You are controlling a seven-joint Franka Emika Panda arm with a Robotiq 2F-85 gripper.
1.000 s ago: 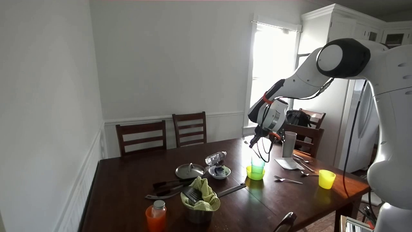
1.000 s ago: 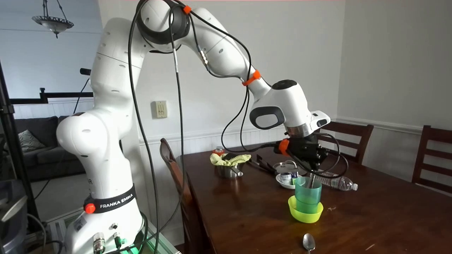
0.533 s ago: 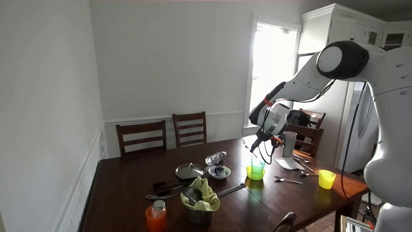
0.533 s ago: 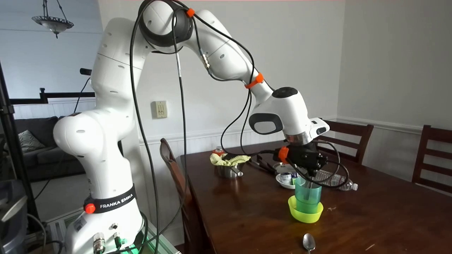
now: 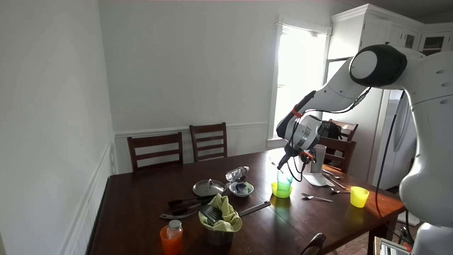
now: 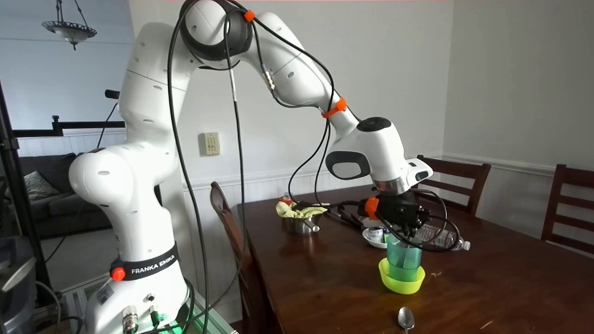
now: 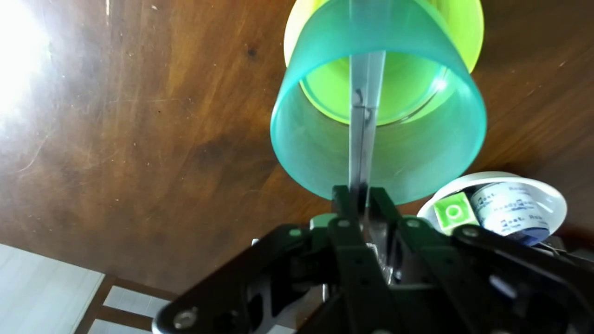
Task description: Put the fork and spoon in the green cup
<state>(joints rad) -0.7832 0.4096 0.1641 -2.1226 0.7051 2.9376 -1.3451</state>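
The green cup (image 7: 306, 144) is translucent teal and stands upright in a lime bowl (image 6: 386, 279); it also shows in both exterior views (image 5: 284, 182) (image 6: 404, 263). My gripper (image 7: 358, 195) is right over the cup's rim, fingertips opening around a silvery utensil (image 7: 364, 116) whose lower part reaches down inside the cup. I cannot tell whether it is the fork or a spoon; its upper end is hidden by the gripper. A spoon (image 6: 406, 317) lies on the table near the bowl, its handle cut off by the frame edge.
A white bowl (image 7: 492, 178) with small packages and a lying plastic bottle (image 5: 237, 173) are close to the cup. A pot with a cloth (image 5: 219, 238), a pot lid (image 5: 203, 189), a yellow cup (image 5: 359, 197) and more cutlery (image 5: 318, 198) are on the table.
My gripper has moved down toward the cup, and the utensil reaches deeper into it. The cup and lime bowl have shifted very slightly.
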